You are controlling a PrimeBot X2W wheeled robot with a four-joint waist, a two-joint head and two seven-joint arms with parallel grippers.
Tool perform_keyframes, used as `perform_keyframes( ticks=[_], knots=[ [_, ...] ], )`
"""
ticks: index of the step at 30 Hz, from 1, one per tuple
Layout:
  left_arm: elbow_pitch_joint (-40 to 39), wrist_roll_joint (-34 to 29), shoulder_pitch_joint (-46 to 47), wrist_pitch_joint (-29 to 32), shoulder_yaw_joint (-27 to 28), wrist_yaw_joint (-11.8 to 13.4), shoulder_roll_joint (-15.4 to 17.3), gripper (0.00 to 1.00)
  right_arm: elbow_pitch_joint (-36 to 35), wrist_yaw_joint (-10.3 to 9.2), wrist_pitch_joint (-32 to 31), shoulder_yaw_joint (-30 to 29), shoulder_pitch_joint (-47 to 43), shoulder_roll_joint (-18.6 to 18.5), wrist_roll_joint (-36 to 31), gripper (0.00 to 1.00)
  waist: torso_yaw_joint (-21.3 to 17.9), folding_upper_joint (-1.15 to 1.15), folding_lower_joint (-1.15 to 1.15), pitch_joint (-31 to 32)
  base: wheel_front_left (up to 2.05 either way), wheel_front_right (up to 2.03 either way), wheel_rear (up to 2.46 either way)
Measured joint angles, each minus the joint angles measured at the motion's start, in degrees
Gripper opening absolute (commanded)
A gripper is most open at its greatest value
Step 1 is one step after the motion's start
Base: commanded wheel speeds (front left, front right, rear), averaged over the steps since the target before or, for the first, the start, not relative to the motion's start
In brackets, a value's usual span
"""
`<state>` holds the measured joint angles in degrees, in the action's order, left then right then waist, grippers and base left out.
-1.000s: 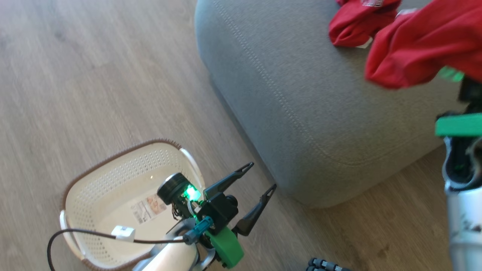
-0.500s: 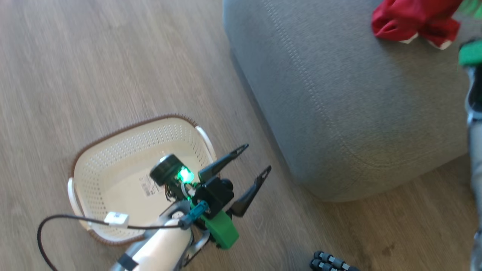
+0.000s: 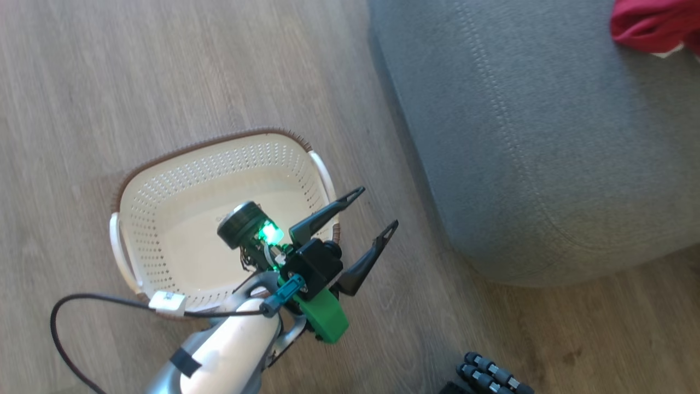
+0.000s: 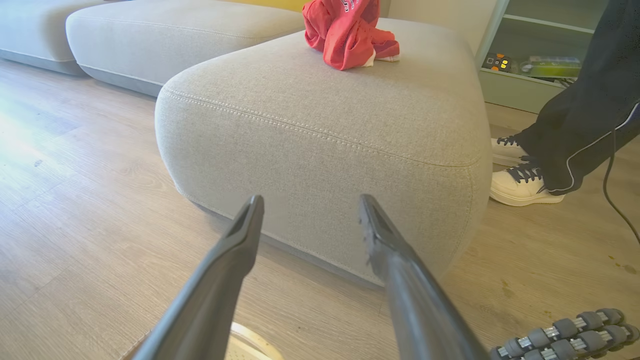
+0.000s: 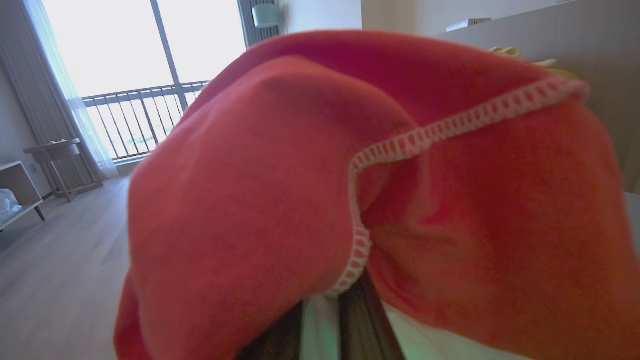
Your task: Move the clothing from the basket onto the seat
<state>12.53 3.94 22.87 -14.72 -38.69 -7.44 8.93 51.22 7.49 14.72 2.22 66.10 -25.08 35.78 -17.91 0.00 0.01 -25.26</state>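
Near the seat's (image 4: 320,115) far edge lay one red garment (image 4: 347,35); the basket (image 3: 180,180) on the floor stood empty, left gripper (image 3: 378,207) spread wide above its right rim. Right gripper (image 5: 325,325) was clamped on a second garment (image 5: 300,175), cloth draped over the fingers (image 5: 367,320); risk judged: fabric snagging at release, or dropping short of the seat onto the floor.

Basket (image 3: 164,186): one.
Clothing: two pieces, a crumpled red heap (image 4: 350,40) and a red piece with white stitching (image 5: 300,175).
Grey cushions: three, namely the seat (image 4: 325,115), a second cushion (image 4: 165,35) and a third cushion (image 4: 30,25).
Pale shoes: two, near shoe (image 4: 522,185) and far shoe (image 4: 505,150).
Dark trouser leg (image 4: 585,100): one.
Grey roller rows (image 4: 565,330): two.
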Motion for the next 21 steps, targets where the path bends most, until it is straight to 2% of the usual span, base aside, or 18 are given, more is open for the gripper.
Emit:
perform_keyframes(
  ticks=[8, 13, 21],
  knots=[
    [-0.04, -0.46, 1.01, 0.00, 0.11, 0.00, -0.35, 1.00, 11.32, 0.00, -0.09, 1.91, 7.16, -0.92, 0.66, 0.00, 2.58, 0.00, 0.00, -1.93, 0.00, 0.00, 0.00],
    [-0.13, -0.48, 1.03, 0.00, 0.19, 0.00, -0.63, 1.00, 19.61, 0.00, -0.09, 0.22, 9.79, -3.60, 0.30, 0.00, 4.19, 0.00, 0.00, -2.62, 0.00, 0.00, 0.00],
    [-0.42, -0.48, 1.07, 0.00, 1.57, 0.01, -0.98, 1.00, 23.51, 0.01, -0.09, -1.77, 9.43, -4.10, -1.55, 0.00, 5.24, 0.00, 0.00, -3.46, 0.00, 0.00, 0.00]
  ],
)
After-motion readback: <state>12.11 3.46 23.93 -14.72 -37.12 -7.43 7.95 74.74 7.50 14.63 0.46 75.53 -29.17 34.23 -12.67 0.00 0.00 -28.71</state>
